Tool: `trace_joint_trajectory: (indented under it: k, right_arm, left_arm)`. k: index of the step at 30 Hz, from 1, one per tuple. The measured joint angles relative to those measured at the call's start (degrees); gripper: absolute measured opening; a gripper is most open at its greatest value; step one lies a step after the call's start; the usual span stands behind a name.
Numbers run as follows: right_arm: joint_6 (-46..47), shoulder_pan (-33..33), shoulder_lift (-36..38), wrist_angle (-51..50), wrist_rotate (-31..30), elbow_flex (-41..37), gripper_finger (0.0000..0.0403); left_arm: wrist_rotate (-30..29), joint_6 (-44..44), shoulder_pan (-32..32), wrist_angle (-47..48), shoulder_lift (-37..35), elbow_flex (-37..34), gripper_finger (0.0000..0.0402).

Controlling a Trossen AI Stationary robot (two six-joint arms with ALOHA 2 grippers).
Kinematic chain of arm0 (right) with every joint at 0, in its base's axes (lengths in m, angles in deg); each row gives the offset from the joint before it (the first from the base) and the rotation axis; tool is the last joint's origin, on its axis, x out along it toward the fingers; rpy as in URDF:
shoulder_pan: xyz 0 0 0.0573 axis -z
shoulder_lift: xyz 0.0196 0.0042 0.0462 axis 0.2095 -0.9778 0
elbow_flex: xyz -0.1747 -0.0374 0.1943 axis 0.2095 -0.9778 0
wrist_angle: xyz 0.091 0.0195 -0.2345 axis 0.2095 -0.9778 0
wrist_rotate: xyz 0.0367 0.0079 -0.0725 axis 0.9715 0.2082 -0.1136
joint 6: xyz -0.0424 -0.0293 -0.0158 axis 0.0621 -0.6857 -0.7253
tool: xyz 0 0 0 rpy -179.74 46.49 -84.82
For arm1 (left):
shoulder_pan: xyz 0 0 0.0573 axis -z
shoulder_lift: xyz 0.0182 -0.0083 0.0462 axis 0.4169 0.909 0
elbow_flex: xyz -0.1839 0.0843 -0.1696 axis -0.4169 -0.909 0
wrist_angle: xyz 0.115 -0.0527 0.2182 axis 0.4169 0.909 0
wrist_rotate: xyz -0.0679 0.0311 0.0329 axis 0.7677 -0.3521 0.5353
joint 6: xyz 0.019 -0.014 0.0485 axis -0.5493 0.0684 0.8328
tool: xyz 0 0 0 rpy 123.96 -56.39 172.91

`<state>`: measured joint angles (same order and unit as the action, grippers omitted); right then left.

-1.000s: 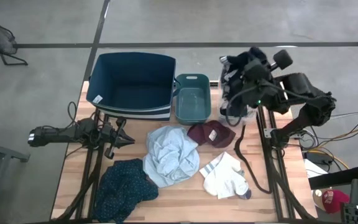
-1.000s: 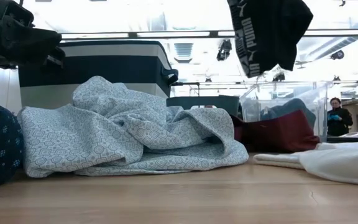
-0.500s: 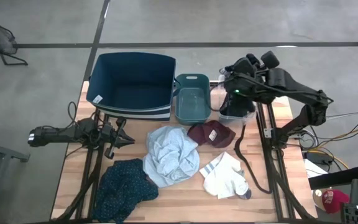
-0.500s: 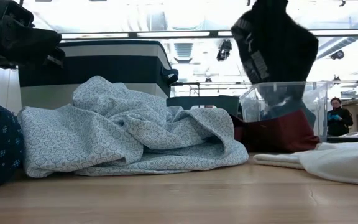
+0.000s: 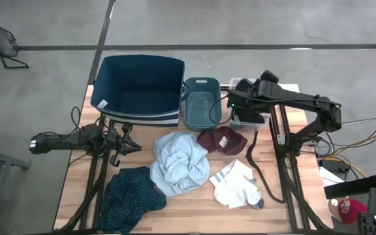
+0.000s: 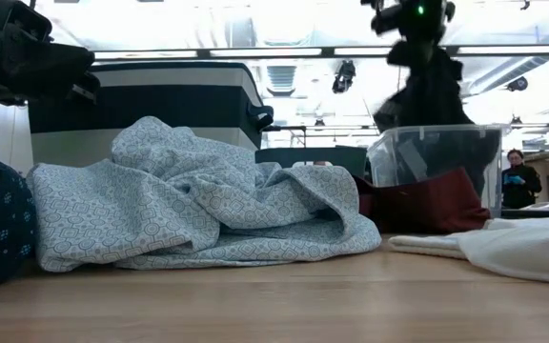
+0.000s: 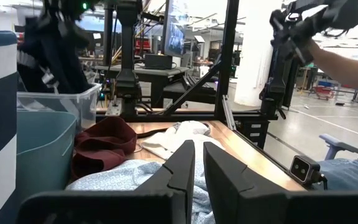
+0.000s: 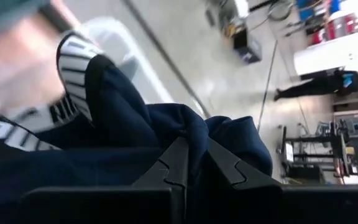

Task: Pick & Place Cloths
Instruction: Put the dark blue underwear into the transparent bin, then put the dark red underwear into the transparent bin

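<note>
My right gripper (image 5: 235,99) is above the clear bin (image 5: 248,119) at the table's far right, shut on the dark navy cloth (image 6: 432,90), which has a white lettered waistband (image 8: 73,62). My left gripper (image 5: 133,145) waits at the table's left side, shut, touching nothing. The pale blue-grey cloth (image 5: 178,162) lies crumpled mid-table. The dark teal patterned cloth (image 5: 132,199) is at the near left. The maroon cloth (image 5: 222,139) lies near the clear bin, and the white cloth (image 5: 237,183) lies at the near right. My right gripper pinches a bunched fold of the navy cloth (image 8: 188,130) between its two fingers, coming from above and slanting down. The cloth hangs slack below the fingers, and its lower end (image 6: 427,152) reaches down inside the clear bin.
A large blue bin (image 5: 139,88) and a small teal bin (image 5: 201,104) stand along the far edge, left of the clear bin. A black strap (image 5: 253,153) trails over the table's right side. A person (image 6: 515,176) stands in the room behind.
My right gripper has come down toward the clear bin, shifting slightly toward the table's left, still shut on the navy cloth. The cloth, which hung high above the bin, now has its lower end lowered into the bin.
</note>
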<state>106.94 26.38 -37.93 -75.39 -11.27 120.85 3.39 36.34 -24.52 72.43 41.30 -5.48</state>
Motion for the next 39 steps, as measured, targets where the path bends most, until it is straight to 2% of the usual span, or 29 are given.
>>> trace_joint_trajectory:
  k: [12,20,27,36,39]
  right_arm:
    - [-1.79,0.26,0.08,11.06,5.0,-16.4,0.0024]
    - [-0.62,0.24,0.25,12.19,3.79,-21.14,0.0032]
    - [-0.28,0.26,0.04,13.49,3.38,-18.94,0.0088]
    - [-0.31,0.24,0.04,15.64,2.94,-10.85,0.0189]
    - [-0.3,-0.32,0.04,16.13,5.28,-8.43,0.0217]
  left_arm:
    - [-0.02,0.01,0.0,0.0,0.01,-0.01,0.004]
    - [-0.01,0.02,0.0,0.0,0.01,0.0,0.0039]
    - [-0.01,0.0,0.0,0.0,0.01,0.0,0.004]
    - [-0.02,0.01,0.0,0.0,0.01,-0.01,0.0041]
    - [-0.02,0.02,0.0,0.0,0.0,-0.01,0.0039]
